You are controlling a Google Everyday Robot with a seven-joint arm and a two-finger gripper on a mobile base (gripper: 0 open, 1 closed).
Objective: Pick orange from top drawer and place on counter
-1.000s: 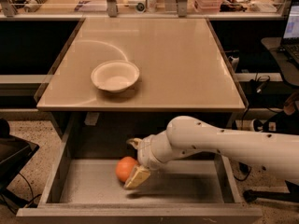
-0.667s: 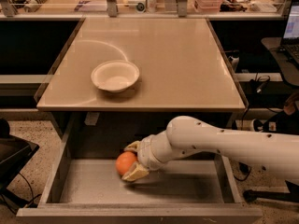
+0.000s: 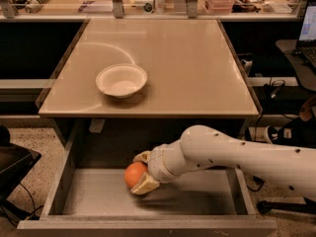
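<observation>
Clasping orange (image 3: pixel 132 175), end effector (image 3: pixel 137 174) under counter (image 3: pixel 192 63)

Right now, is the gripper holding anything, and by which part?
Yes. The gripper, down inside the top drawer, is shut on the orange. It holds the fruit across its right side, one finger behind it and one in front.
</observation>
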